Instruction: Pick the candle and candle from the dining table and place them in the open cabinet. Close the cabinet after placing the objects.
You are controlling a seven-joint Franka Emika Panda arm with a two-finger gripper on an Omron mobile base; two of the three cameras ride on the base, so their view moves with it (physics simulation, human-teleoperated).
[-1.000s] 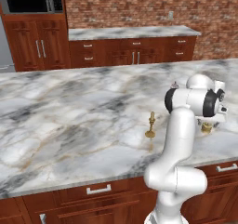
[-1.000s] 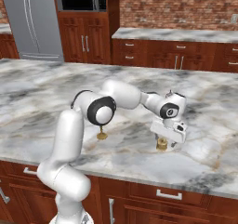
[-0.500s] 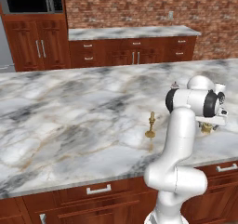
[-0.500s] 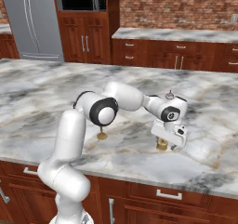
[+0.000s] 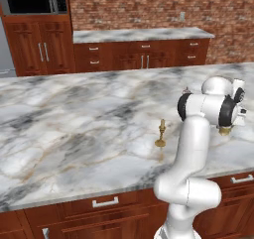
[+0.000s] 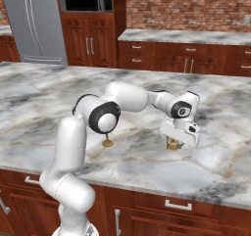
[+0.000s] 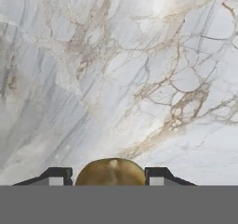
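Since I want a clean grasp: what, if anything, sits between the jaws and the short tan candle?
Nothing visible does. In the hand view the tan candle sits directly between the two fingertips, with no gaps of bare marble table either side. The brass candlestick stands apart, well to one side.

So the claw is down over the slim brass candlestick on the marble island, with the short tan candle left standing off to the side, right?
Not quite: you have the two swapped. In the hand view the short tan candle sits between the gripper fingertips. The left base view shows the slim brass candlestick standing apart on the marble island, clear of the arm.
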